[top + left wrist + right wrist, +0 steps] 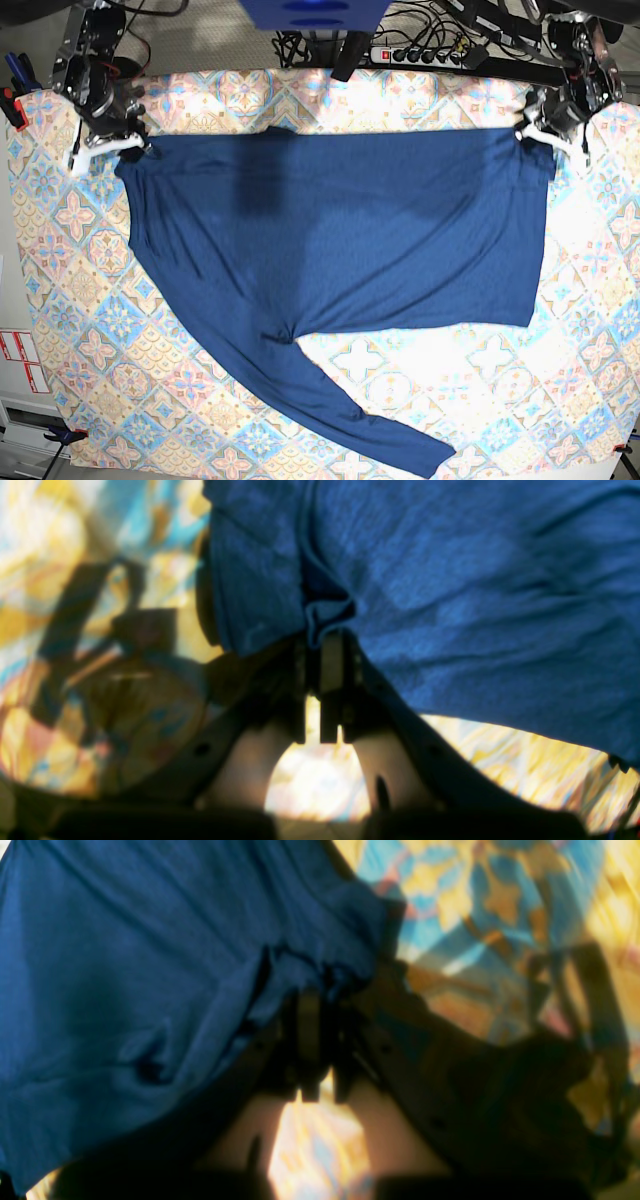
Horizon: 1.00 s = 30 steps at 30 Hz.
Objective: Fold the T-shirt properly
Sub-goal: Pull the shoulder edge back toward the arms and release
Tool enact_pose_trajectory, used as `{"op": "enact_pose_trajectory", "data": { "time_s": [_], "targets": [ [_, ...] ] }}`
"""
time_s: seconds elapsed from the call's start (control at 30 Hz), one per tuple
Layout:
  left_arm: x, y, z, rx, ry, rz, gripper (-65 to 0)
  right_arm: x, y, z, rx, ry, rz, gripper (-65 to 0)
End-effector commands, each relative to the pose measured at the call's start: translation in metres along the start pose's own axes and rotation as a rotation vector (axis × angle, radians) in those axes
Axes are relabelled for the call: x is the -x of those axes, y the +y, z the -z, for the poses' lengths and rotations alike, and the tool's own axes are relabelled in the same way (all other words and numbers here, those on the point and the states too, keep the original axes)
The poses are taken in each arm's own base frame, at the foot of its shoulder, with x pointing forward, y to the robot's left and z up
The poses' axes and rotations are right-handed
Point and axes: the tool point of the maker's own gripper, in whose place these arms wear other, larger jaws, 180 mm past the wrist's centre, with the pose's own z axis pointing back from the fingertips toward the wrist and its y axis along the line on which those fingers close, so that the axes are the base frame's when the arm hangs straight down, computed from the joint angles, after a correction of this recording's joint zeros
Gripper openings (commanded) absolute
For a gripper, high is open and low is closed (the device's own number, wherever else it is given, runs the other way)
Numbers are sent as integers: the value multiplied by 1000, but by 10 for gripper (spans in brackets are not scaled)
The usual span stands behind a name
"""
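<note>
T-shirt (340, 240): one, dark blue, long-sleeved, lying mostly flat across the far half of the surface (420, 400) on the patterned tablecloth (80, 300). Far edge pulled into a nearly straight line between my two tools. One sleeve (330, 410) trails loose toward the near side, slanting to the near edge.

Left tool (327, 640): pressed together, pinching a small gather of the shirt's edge at the far corner, on the right of the base view.

Right tool (312, 995): pressed together, pinching a bunched bit of hem at the opposite far corner.

Progress, as I judge it: early. The cloth is spread and both corners are gripped, but no clean fold shows. Sleeve still to be tucked in; body still to be folded over and squared.

Edges and room: near half of the surface is open apart from the trailing sleeve, which gives space to carry the far edge forward. Power strip and cables (430, 50) sit just beyond the far edge, so little room behind. The sleeve tip lies close to the near edge.
</note>
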Motion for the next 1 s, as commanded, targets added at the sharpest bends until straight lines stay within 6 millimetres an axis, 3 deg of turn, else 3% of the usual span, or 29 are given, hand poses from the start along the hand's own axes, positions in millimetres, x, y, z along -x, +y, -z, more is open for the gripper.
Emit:
{"op": "enact_pose_trajectory", "data": {
  "time_s": [0.0, 0.27, 0.47, 0.57, 0.67, 0.83, 0.97],
  "targets": [
    [-12, 8, -9, -14, -25, 20, -650, -17, -5, -9, 1, -51, -28, -647],
    [-7, 31, -27, -43, 5, 36, -650, 3, -23, -24, -11, -12, -71, -647],
    [-8, 28, -24, -41, 10, 45, -650, 7, -22, -20, -12, -1, -65, -643],
    [5, 18, -17, -16, 45, 57, -645, 16, -30, -18, 3, 23, -46, -643],
    [12, 17, -15, -15, 63, 58, -556, 17, -34, -18, 14, 25, -36, -623],
    [14, 23, -19, -26, 62, 42, -390, 16, -35, -18, 17, 22, -37, -486],
    [5, 39, -30, -56, 8, -16, -343, 13, -34, -19, 14, 15, -37, -418]
  ]
}}
